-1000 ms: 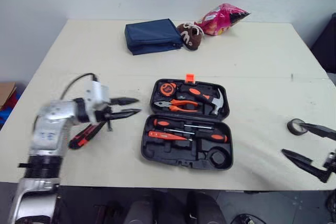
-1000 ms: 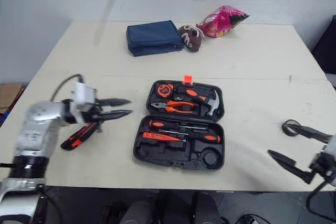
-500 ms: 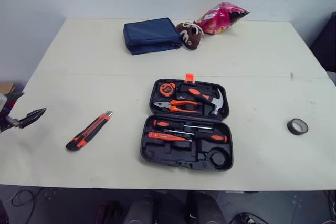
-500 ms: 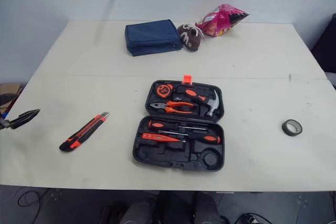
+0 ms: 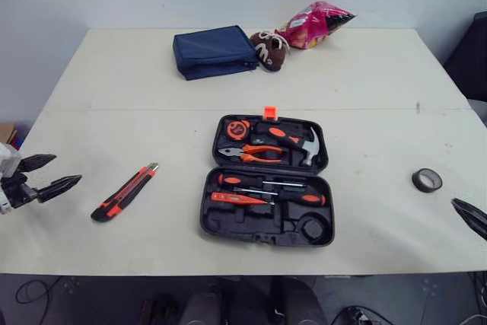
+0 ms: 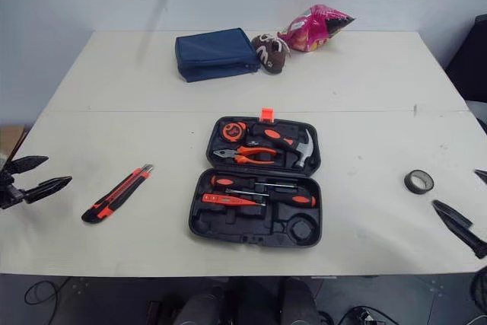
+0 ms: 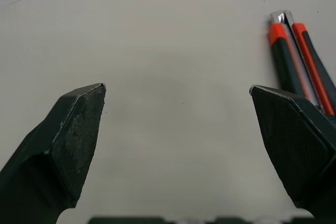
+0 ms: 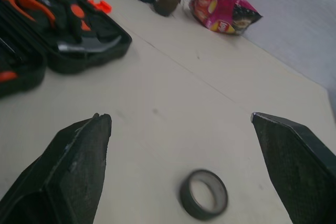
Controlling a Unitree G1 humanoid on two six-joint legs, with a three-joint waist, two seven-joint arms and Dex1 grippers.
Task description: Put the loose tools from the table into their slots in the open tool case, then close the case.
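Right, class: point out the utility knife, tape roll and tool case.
utility knife (image 5: pixel 124 193), left eye view, middle of handle.
tape roll (image 8: pixel 202 213), right wrist view, near side of ring.
tool case (image 5: pixel 262 238), left eye view, front rim.

An open black tool case (image 5: pixel 251 227) lies flat at mid-surface (image 5: pixel 365 81), with a hammer (image 5: pixel 298 142), pliers (image 5: pixel 255 152), tape measure (image 5: pixel 241 129) and screwdrivers (image 5: pixel 297 198) seated in its slots. An orange-and-black utility knife (image 5: pixel 124 192) lies loose and diagonal, well to its left. A black tape roll (image 5: pixel 427 180) lies flat, well to its right.
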